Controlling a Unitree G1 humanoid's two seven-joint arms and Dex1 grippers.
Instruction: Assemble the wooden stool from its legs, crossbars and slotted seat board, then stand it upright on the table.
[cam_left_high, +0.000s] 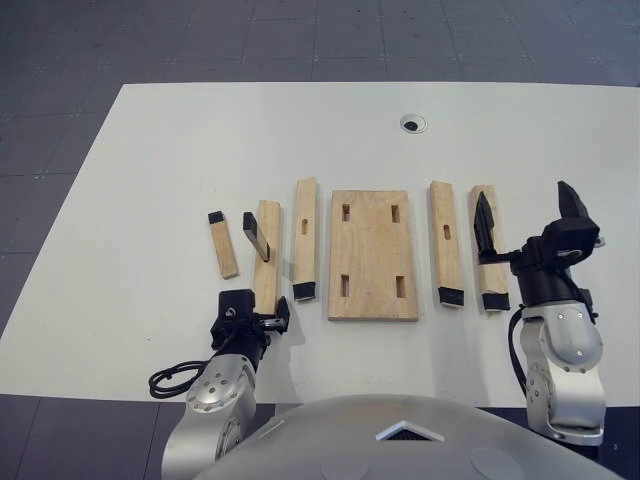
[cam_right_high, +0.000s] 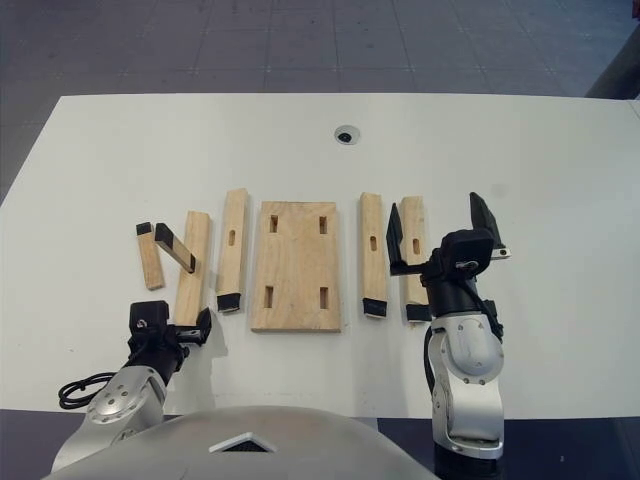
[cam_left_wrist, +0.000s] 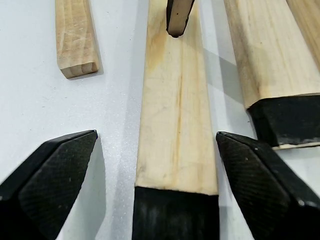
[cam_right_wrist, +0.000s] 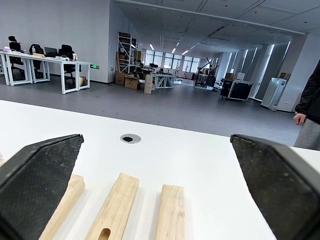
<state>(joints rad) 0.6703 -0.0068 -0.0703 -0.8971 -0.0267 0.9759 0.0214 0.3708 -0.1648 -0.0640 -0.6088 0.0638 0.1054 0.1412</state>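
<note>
Since a crossbar is already joined to the leftmost leg, the slotted seat board (cam_left_high: 372, 254) lying flat at the centre of the desk (cam_left_high: 150, 200), assembly is judged begun. Left of the board, the left hand (cam_left_high: 258, 310) sits low, fingers (cam_left_wrist: 55, 170) apart astride the capped near end of a leg (cam_left_high: 267, 255), apparently aligned to grasp it. Right of the board, the right hand (cam_left_high: 528, 218) hangs raised and spread wide above the outermost leg (cam_left_high: 491, 280), empty.

light: bright, even — ceiling lights (cam_right_wrist: 176, 51) | shadows: soft, short on table (cam_left_high: 150, 200)

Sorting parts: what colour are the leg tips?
Black, clearest on the leg in the left wrist view.
</note>
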